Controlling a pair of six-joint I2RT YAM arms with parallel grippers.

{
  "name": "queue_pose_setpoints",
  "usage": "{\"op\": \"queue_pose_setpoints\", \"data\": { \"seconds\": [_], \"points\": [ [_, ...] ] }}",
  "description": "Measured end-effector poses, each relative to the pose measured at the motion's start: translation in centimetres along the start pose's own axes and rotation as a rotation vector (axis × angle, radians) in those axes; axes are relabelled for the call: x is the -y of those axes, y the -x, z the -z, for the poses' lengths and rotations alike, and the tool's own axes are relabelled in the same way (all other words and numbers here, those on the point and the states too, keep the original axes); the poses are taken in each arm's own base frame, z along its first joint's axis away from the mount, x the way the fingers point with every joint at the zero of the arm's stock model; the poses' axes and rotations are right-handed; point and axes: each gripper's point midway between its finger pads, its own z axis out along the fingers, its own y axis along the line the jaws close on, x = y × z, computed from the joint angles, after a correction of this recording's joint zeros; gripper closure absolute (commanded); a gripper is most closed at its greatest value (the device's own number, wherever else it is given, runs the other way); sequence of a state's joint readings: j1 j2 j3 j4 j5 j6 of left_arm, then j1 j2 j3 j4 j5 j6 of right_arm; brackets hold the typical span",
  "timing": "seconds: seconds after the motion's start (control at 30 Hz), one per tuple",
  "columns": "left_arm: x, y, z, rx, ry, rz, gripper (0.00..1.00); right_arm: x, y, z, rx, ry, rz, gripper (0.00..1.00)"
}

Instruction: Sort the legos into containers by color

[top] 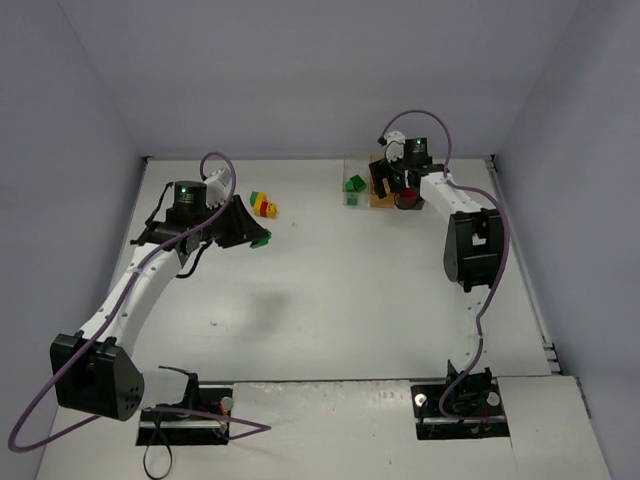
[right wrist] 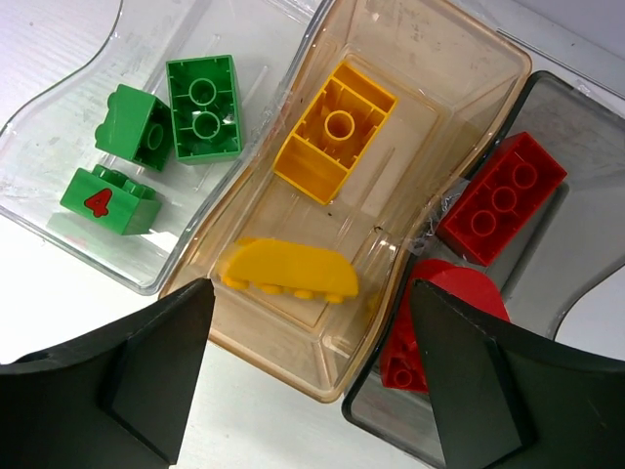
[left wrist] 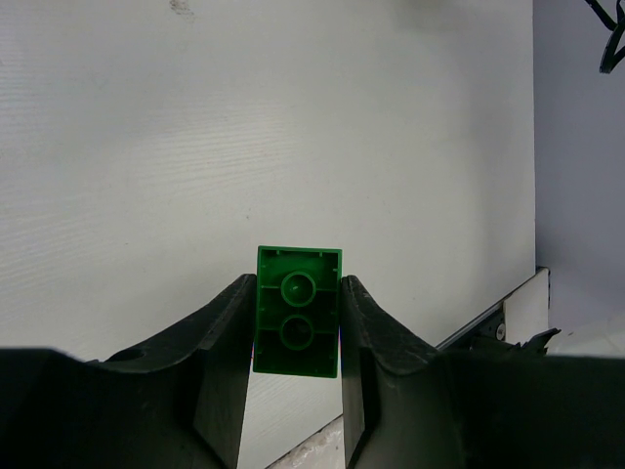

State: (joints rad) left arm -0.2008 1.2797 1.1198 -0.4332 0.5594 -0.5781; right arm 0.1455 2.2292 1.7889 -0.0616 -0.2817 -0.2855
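My left gripper (left wrist: 296, 337) is shut on a green lego (left wrist: 298, 311), held above the bare table; from above, that gripper (top: 252, 236) is at the left, near a green-yellow-red clump of legos (top: 264, 206). Over the containers my right gripper (right wrist: 311, 327) stands open with nothing between its fingers. Under it the clear container (right wrist: 256, 39) holds three green legos (right wrist: 203, 107). The orange container (right wrist: 293, 352) holds a yellow brick (right wrist: 334, 132) and a curved yellow piece (right wrist: 288, 271). The dark grey container (right wrist: 576, 244) holds a red brick (right wrist: 501, 198) and a rounded red piece (right wrist: 444, 303).
The row of containers (top: 380, 190) sits at the back of the table, right of centre, close to the rear wall. Purple cables loop off both arms. Grey walls close in the table on three sides.
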Motion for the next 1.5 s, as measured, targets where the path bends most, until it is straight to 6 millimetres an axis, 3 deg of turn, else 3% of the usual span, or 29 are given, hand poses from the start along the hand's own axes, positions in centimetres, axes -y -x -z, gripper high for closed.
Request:
{"op": "queue_pose_setpoints", "data": {
  "seconds": [0.17,0.33,0.43,0.6,0.77,1.03,1.3,1.5],
  "points": [
    [0.0,0.1,-0.1,0.001,-0.002,0.0,1.0,-0.7,0.6,0.5,0.013,0.019,-0.01,0.21],
    [0.2,0.2,0.0,0.006,-0.01,0.001,1.0,-3.5,2.7,4.5,0.073,0.077,-0.032,0.2],
    [0.7,0.5,0.0,0.01,-0.027,0.003,1.0,-7.6,5.7,8.7,0.166,0.149,-0.005,0.19],
    [1.8,1.3,-0.1,0.021,-0.071,0.028,1.0,-17.8,10.8,16.6,0.363,0.351,0.083,0.15],
    [3.6,2.1,0.1,0.03,-0.143,0.066,1.0,-26.5,11.9,22.1,0.455,0.553,0.132,0.13],
    [5.7,3.2,0.6,0.042,-0.221,0.114,0.95,-33.0,10.6,23.7,0.43,0.696,0.164,0.12],
    [6.9,4.0,0.8,0.052,-0.267,0.147,0.95,-34.2,10.0,23.2,0.409,0.719,0.165,0.12],
    [7.6,4.3,1.0,0.054,-0.299,0.164,0.95,-34.5,9.6,22.1,0.385,0.722,0.163,0.23]
  ]
}}
